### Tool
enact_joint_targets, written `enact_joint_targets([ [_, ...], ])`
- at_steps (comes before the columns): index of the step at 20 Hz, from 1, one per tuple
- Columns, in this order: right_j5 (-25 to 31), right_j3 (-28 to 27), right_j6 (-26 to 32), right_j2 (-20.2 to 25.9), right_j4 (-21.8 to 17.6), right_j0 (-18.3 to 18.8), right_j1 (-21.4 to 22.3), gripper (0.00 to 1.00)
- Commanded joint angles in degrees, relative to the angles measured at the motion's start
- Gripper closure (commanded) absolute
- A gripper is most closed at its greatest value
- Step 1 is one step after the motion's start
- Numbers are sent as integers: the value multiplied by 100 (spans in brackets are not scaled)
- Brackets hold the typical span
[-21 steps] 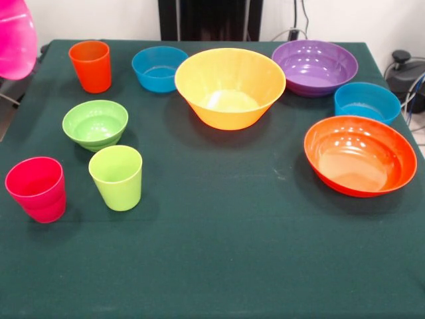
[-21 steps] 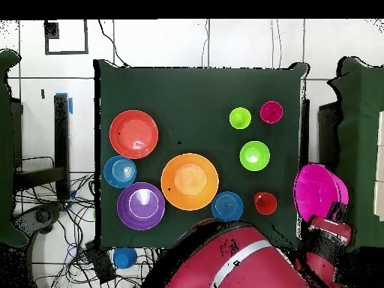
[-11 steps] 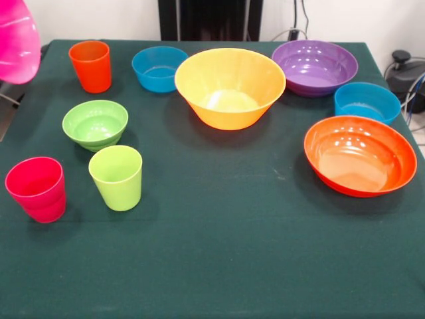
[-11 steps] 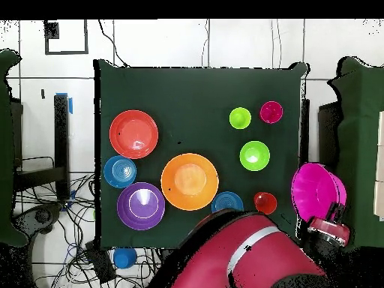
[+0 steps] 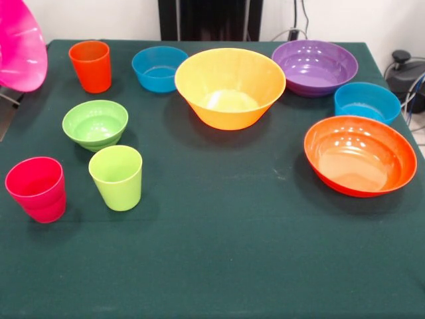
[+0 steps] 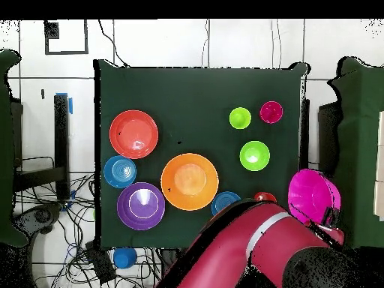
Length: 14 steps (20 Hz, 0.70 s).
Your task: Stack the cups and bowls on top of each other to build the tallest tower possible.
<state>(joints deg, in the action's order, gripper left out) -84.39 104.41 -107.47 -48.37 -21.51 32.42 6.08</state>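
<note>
The big pink bowl (image 5: pixel 20 46) hangs tilted in the air past the table's left edge, held at its rim by my gripper (image 6: pixel 334 226). All other pieces stand apart on the green cloth. The big yellow-orange bowl (image 5: pixel 230 86) is at the back centre, between a small blue bowl (image 5: pixel 159 68) and the purple bowl (image 5: pixel 315 66). The second blue bowl (image 5: pixel 366 102) and the red-orange bowl (image 5: pixel 359 155) are on the right. On the left stand the orange cup (image 5: pixel 91 65), small green bowl (image 5: pixel 95 123), lime cup (image 5: pixel 117 177) and pinkish red cup (image 5: pixel 36 188). No tower stands.
In the overhead view my red arm (image 6: pixel 255 247) reaches over the table's edge and partly covers the orange cup (image 6: pixel 264 197) and a blue bowl (image 6: pixel 223 201). Cables and a blue object (image 6: pixel 124 257) lie on the floor beside the table (image 5: pixel 219 259).
The pink bowl has moved in toward the table and tilted further. My arm has swung across the table's edge, now covering part of the blue bowl and orange cup in the overhead view.
</note>
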Motion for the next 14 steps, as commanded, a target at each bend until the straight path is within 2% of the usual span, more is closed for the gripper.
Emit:
enact_joint_targets([
  [1,-141,-851,478,405,98,3,-331,100],
  [8,-574,-976,536,367,181,151,-478,100],
  [14,-379,-1343,324,87,-113,145,-340,100],
])
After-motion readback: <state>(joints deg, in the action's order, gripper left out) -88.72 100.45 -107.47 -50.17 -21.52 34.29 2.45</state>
